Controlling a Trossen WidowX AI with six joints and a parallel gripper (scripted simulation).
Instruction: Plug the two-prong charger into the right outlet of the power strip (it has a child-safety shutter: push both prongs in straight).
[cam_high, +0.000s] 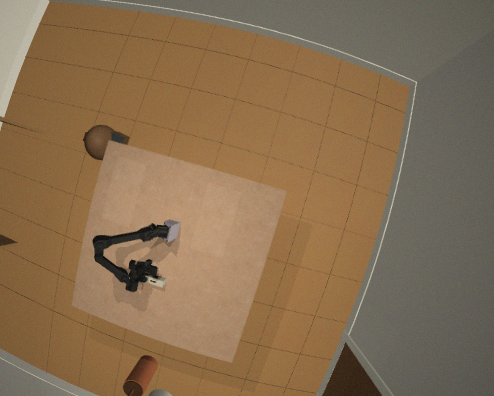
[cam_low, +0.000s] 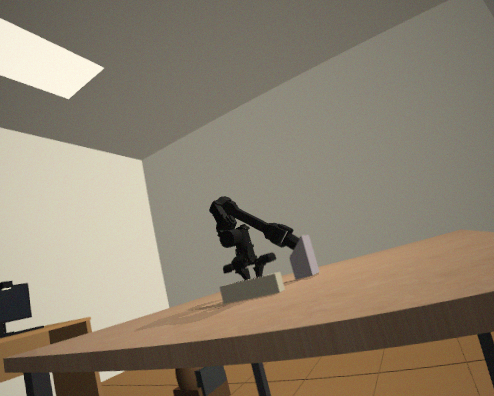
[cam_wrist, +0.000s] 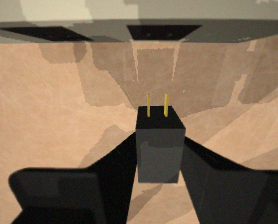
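Observation:
My gripper (cam_wrist: 155, 136) (cam_low: 252, 277) is shut on the black two-prong charger (cam_wrist: 158, 162), gripping its sides. Its two gold prongs (cam_wrist: 148, 105) (cam_wrist: 166, 105) point toward the top of the wrist view and touch nothing. The pale power strip (cam_high: 159, 283) (cam_low: 251, 291) (cam_wrist: 110, 30) lies on the table, crossing the top of the wrist view. It shows two dark outlets there, one at left (cam_wrist: 55, 33) and one near the middle (cam_wrist: 164, 32), roughly in line with the prongs. A gap separates prongs and strip. In the exterior view the fingertips are at the strip's top edge, on its far side; the charger is hidden.
The arm's lilac base block (cam_high: 173, 230) (cam_low: 304, 257) stands on the wooden table (cam_high: 215, 290) (cam_low: 350, 300) near the strip. The arm (cam_high: 120, 237) folds between them. Shadows lie around the charger. A brown round object (cam_high: 98, 142) and a reddish cylinder (cam_high: 142, 372) are off the table.

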